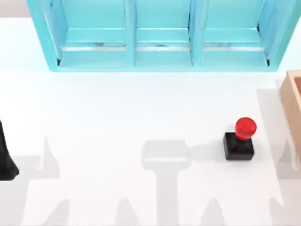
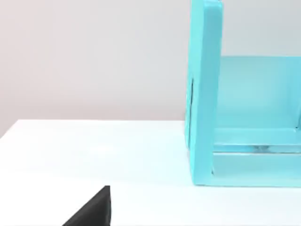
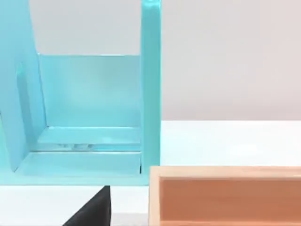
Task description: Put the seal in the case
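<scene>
The seal (image 1: 240, 139) stands upright on the white table at the right of the top view, its red round knob above a black square base. The case (image 1: 294, 96), a tan wood-coloured box, lies at the right edge to the right of the seal, and its near wall (image 3: 225, 195) is close in the right wrist view. My left gripper (image 1: 5, 157) is a dark shape parked at the table's left edge, far from the seal; a black part of it (image 2: 94, 211) is in the left wrist view. A black part of my right gripper (image 3: 94, 211) sits beside the case's wall.
A large turquoise three-bay shelf unit (image 1: 160, 35) spans the back of the table; one end of it (image 2: 204, 94) is in the left wrist view and the other end (image 3: 150, 89) stands just behind the case. Bare white tabletop lies between the left gripper and the seal.
</scene>
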You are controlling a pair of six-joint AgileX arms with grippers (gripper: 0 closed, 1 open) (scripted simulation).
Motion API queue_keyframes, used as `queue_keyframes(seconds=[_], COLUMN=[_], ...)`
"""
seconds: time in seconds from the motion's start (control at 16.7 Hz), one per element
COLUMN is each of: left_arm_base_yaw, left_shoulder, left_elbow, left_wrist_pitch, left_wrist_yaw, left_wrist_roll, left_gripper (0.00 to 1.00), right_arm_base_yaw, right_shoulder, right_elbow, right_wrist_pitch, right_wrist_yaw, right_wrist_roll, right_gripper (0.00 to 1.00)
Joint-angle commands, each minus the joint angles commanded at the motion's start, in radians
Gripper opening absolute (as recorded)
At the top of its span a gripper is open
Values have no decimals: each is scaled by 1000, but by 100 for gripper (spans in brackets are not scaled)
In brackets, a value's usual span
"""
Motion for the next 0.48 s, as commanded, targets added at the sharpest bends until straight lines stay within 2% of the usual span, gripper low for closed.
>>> queue_keyframes(seconds=[0.24, 0.48], left_arm_base_yaw=[0, 0], left_shoulder=[0, 0], left_elbow=[0, 0], left_wrist_pitch=[0, 0], left_wrist_yaw=[0, 0], left_wrist_roll=[0, 0], left_gripper=[100, 100], right_arm_base_yaw=[7, 47], right_shoulder=[30, 214], right_elbow=[26, 187], right_wrist_pitch=[-24, -156], right_wrist_yaw=[0, 3], right_wrist_roll=[7, 50], right_gripper=[100, 100])
